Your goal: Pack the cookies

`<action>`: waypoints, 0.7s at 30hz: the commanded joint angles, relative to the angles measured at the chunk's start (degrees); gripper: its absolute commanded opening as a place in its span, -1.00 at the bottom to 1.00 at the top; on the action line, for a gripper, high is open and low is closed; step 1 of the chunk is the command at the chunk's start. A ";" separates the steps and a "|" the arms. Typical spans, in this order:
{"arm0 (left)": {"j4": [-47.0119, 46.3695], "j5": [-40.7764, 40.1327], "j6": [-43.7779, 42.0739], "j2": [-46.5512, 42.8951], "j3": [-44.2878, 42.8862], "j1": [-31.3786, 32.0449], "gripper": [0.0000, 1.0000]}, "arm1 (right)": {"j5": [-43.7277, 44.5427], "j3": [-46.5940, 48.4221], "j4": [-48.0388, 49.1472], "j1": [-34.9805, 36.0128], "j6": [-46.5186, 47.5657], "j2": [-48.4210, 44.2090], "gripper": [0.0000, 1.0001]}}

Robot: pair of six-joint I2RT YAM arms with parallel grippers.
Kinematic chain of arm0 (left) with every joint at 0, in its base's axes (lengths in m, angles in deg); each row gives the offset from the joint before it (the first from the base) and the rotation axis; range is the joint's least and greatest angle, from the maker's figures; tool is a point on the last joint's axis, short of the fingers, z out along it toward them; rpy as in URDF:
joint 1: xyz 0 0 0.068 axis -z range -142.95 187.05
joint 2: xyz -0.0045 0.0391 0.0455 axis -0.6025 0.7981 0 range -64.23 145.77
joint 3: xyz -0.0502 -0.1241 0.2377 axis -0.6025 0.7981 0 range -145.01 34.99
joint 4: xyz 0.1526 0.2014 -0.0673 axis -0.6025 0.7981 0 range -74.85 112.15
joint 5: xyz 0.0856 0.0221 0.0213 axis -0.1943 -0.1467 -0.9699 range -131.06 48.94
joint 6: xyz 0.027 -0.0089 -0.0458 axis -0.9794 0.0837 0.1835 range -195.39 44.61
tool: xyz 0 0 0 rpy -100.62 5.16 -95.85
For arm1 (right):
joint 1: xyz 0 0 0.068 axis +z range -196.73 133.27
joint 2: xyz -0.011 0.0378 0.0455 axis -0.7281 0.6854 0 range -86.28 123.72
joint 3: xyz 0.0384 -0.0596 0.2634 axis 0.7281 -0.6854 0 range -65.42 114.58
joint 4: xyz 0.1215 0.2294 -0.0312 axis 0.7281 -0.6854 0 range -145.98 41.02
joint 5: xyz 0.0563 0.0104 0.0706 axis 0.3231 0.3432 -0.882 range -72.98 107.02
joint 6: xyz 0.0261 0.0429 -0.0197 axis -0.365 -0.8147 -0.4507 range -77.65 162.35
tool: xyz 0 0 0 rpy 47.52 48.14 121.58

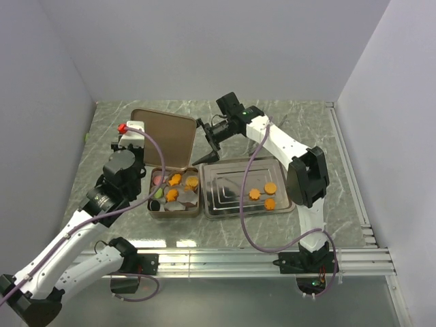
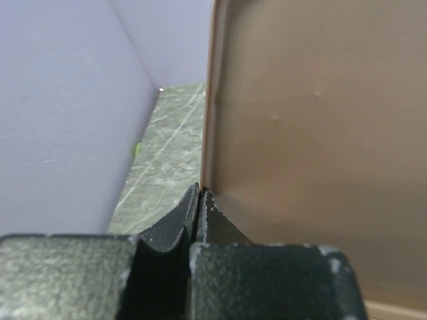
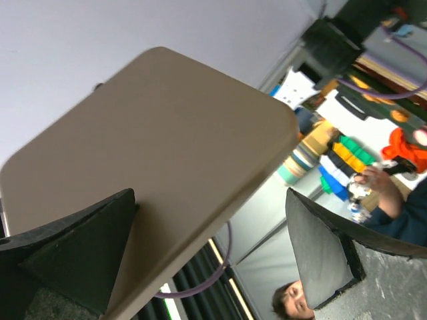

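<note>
Three cookies [image 1: 263,193] counted on tray [image 1: 225,187], centre right. Found left gripper [image 2: 202,191] pinching lid [image 1: 163,136] rim, right gripper [image 3: 210,193] spread at lid's edge. Risk of thin pinch slipping, shutting tin [image 1: 174,214] early.

The grey-green marbled worktop [image 1: 286,129] carries a brown tin [image 1: 174,214] at centre-left of the frame. A steel tray [image 1: 225,191] sits just beside it, at centre-right.

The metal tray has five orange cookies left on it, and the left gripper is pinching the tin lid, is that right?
Not five: the top view shows three orange cookies left on the metal tray. The left gripper is indeed pinching the tin lid.
</note>
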 commanded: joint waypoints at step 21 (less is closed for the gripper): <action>4.34 -11.07 2.83 6.86 -7.01 11.20 -0.99 | -1.12 -18.28 56.89 1.64 -39.18 -10.04 -0.72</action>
